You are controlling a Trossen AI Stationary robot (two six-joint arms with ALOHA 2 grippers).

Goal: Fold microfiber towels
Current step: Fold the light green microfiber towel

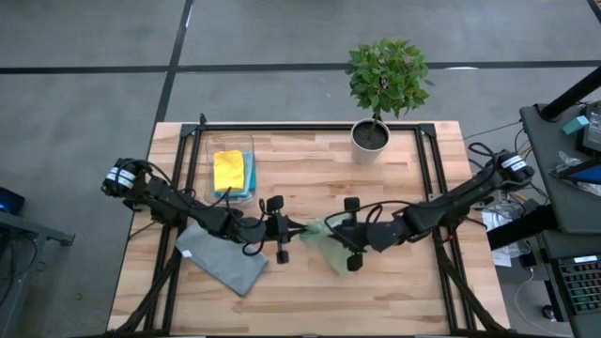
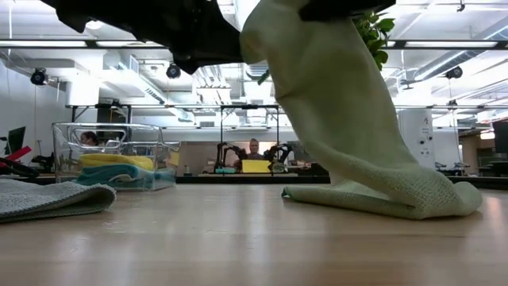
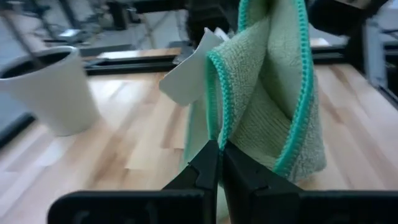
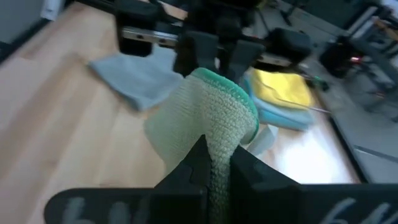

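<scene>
An olive green microfiber towel (image 1: 329,246) with a teal hem hangs between my two grippers above the table's middle. My left gripper (image 1: 299,228) is shut on it from the left and my right gripper (image 1: 328,228) from the right. The towel's lower end (image 2: 389,199) lies bunched on the table. A white tag (image 3: 186,78) sticks out from the towel. A grey towel (image 1: 222,259) lies flat at the near left. Yellow (image 1: 228,169) and blue towels lie in the clear bin (image 1: 208,150). My left gripper pinches the towel's teal-stitched edge (image 3: 214,127) between its two fingers, coming roughly level from the table's left. The cloth stands folded above the fingers and hangs down past them. My right gripper pinches a bunched fold of the green towel (image 4: 219,134) between its two fingers, coming roughly level from the table's right; the fold holds several layers. The towel droops slack below, its lower end on the table.
A potted plant in a white pot (image 1: 371,134) stands at the far middle-right of the table. The clear bin is at the far left. Black frame rails (image 1: 427,178) run along the table's sides. Bare wood lies at the near middle and right.
</scene>
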